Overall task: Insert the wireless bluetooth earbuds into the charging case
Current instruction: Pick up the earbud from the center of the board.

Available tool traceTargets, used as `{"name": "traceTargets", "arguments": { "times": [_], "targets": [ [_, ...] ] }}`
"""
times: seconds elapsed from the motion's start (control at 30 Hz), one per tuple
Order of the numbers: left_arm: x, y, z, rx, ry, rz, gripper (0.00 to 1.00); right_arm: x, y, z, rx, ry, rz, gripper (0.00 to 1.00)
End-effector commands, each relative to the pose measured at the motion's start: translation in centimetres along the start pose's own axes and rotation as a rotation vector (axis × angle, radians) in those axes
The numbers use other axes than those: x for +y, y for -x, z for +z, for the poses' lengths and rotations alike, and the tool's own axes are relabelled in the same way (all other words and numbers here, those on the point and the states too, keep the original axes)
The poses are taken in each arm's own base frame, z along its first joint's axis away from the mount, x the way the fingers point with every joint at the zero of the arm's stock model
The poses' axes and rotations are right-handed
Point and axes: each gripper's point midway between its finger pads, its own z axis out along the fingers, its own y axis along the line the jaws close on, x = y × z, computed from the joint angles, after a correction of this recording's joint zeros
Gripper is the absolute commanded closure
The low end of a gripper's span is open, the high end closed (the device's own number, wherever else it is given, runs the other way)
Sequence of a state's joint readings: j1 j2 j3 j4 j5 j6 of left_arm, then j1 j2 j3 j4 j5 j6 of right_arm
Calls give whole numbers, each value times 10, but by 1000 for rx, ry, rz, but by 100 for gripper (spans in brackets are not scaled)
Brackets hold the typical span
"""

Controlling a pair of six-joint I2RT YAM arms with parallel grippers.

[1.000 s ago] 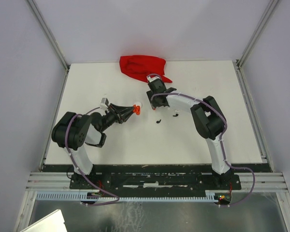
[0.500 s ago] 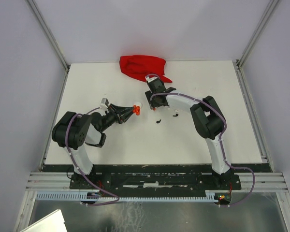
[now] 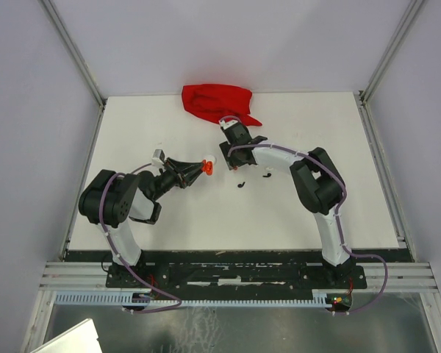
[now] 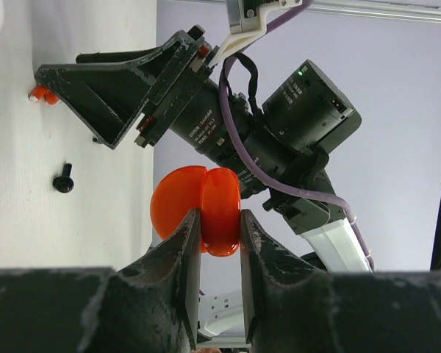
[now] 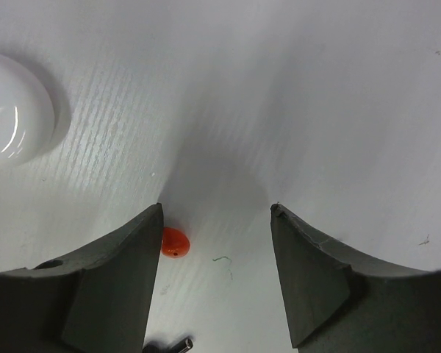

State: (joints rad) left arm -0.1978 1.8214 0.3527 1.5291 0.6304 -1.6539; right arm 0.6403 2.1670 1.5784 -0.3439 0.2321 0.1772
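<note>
Orange-red plastic fills the left gripper (image 4: 220, 220): its two fingers (image 4: 184, 254) are clamped on the charging case (image 4: 222, 208), held clear of the table. The case's two rounded halves show side by side just above the fingertips, one half pinched between the pads and the other bulging out to one side.

The right gripper (image 5: 217, 209) points down at the table with its fingers (image 5: 309, 279) well apart and nothing between them. A red earbud (image 5: 174, 242) lies on the surface just beside the inner edge of one finger; whether it touches that finger cannot be told. In the left wrist view the same earbud sits right at the tip of the right gripper. Ahead of that finger and off to its outer side lies a round white case (image 5: 11, 110). A small dark piece at the bottom edge of the right wrist view is too cut off to name.

A black earbud (image 3: 241, 184) lies on the table near the right gripper, on its base side, and a second black earbud (image 3: 267, 173) lies under the right forearm. Beyond the right gripper, at the far edge, a crumpled red cloth (image 3: 214, 101) rests partly against the back wall.

The table (image 3: 279, 213) is matt white, enclosed by pale grey walls with metal corner posts.
</note>
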Motion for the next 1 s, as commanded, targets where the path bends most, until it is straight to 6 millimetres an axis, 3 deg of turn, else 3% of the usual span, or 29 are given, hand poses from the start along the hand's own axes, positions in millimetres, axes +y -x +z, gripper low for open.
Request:
{"name": "traceTargets", "arguments": {
  "times": [0.0, 0.77, 0.97],
  "targets": [
    [-37, -7, -6, 15, -162, 157, 97, 1, -6, -14, 13, 7, -28, 32],
    [-39, -8, -8, 11, -165, 159, 97, -6, -20, -37, 21, -3, -55, 33],
    [-39, -9, -8, 12, -166, 158, 97, 3, -17, -38, 24, 42, -40, 40]
  ]
}}
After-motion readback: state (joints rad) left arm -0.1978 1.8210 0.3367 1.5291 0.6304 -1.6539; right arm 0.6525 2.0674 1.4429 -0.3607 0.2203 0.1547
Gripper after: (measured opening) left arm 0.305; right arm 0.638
